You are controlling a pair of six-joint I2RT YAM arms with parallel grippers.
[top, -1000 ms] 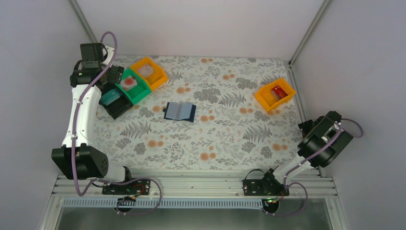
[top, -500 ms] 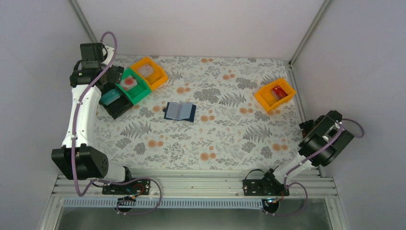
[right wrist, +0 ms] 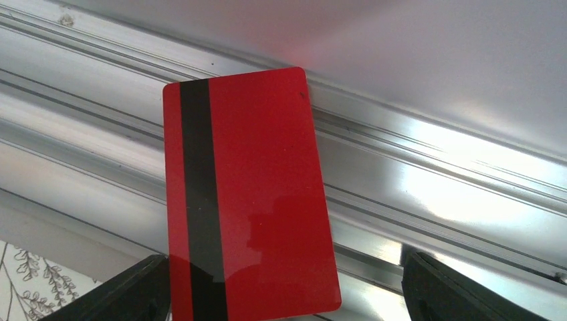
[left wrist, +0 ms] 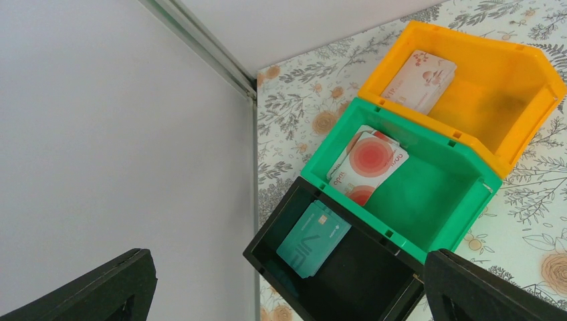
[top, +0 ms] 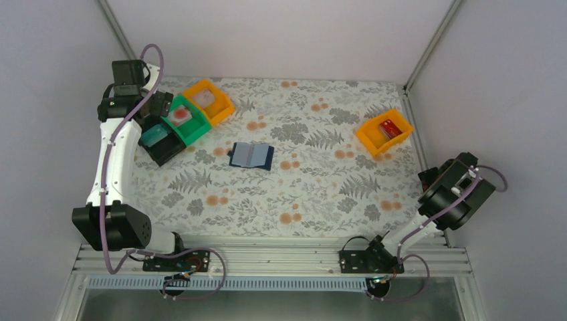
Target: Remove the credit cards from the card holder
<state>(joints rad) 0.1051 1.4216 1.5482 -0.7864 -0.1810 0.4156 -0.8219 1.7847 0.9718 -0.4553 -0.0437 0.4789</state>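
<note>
Our left end effector (left wrist: pixel 286 255) gapes wide near the green bin (left wrist: pixel 463 206); our right end effector (right wrist: pixel 284 257) is open, a red credit card (right wrist: pixel 247 194) beside one finger.

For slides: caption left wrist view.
Open left end effector facing orange bin, green bin and black bin, each holding cards.

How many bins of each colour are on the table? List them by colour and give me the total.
Orange bins: 2
Green bin: 1
Black bin: 1
Total: 4 bins
</note>
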